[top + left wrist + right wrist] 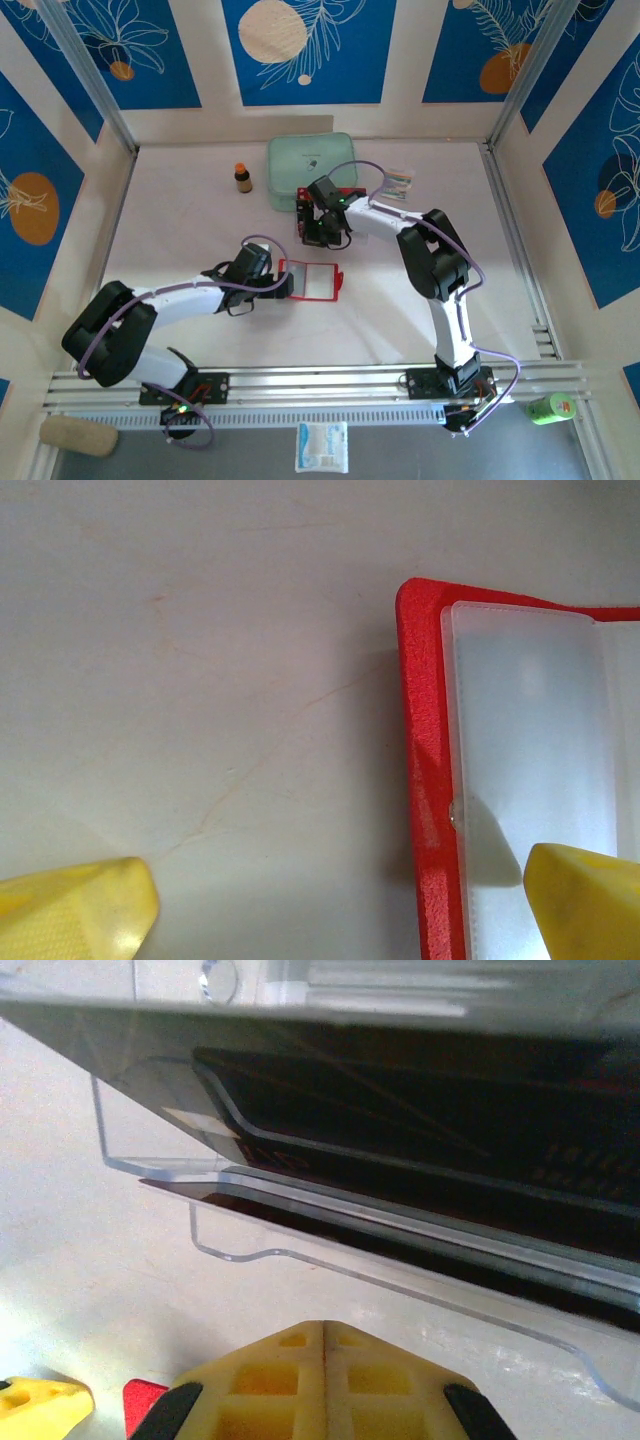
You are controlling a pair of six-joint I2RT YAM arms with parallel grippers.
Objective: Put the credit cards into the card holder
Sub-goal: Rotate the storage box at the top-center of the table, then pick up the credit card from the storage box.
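Left claw (330, 910) gaped astride card holder (430, 780) edge, likely to pin it open. Right claw (325, 1380) clenched, nothing visibly held, faced cards (420, 1120) in clear rack (300, 1250).

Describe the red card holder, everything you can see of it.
The card holder lies open and flat on the pale table, near its middle. Its cover looks like textured red leather with rounded corners. Inside, frosted clear plastic pockets sit within the red border and appear empty. The open left hand straddles its left edge, with one yellow finger over a pocket and the other over bare table. Whether that finger touches the holder cannot be told.
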